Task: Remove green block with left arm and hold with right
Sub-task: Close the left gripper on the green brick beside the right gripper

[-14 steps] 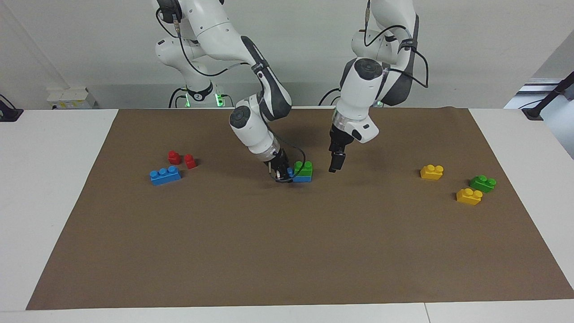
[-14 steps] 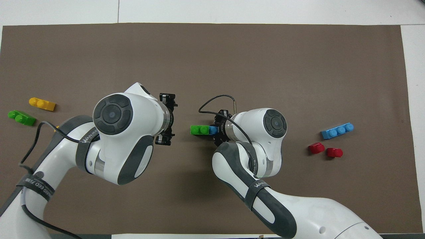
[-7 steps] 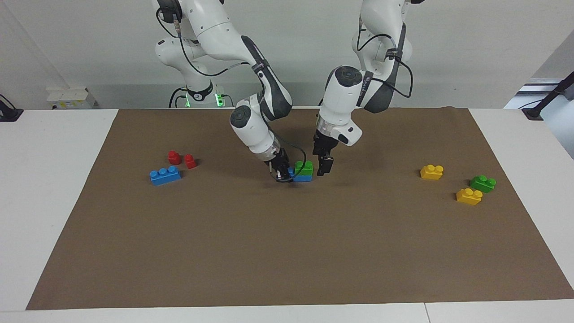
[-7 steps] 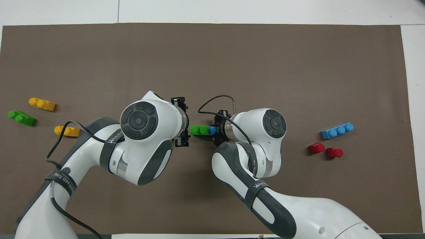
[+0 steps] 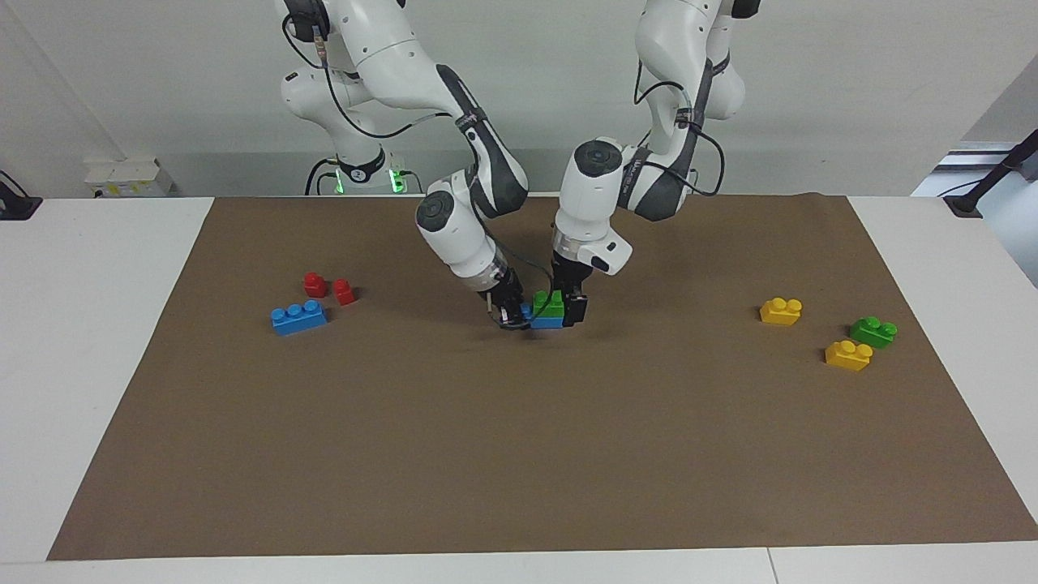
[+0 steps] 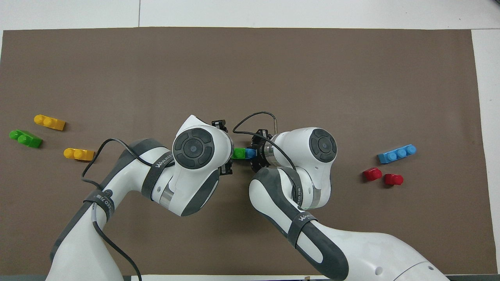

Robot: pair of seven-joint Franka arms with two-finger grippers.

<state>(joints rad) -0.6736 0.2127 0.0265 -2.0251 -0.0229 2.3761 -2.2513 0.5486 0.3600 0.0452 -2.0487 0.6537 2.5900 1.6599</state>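
I have the green block [image 5: 549,304] sitting studded onto a blue brick [image 5: 545,322] near the middle of the brown mat [image 5: 519,454], and both arms are gathered around that little stack. My right gripper [image 5: 509,316] is closed on the end of the blue brick that points toward the right arm's end of the table, pinning the base down against the mat. My left gripper [image 5: 572,308] is still above the stack's other end, fingers spread wide and holding nothing; the dark fingers are higher than the green block, one off each of its long sides. To do this well, I would settle the left gripper so its fingers straddle the green block alone, above the seam, without catching the blue brick beneath. I would close squarely on the flat side faces, not on the studs, so the block does not twist out. Then I would pull straight up, perhaps with a slight rocking tilt to break the stud fit, while the right gripper holds firm. The main risk, as I judge it, is lifting the whole stack or dragging it out of the right gripper's pinch. The spare blue brick [image 5: 298,316], red pieces [image 5: 328,287], yellow bricks [image 5: 781,311] and darker green brick [image 5: 873,331] lie well apart, out of the way.
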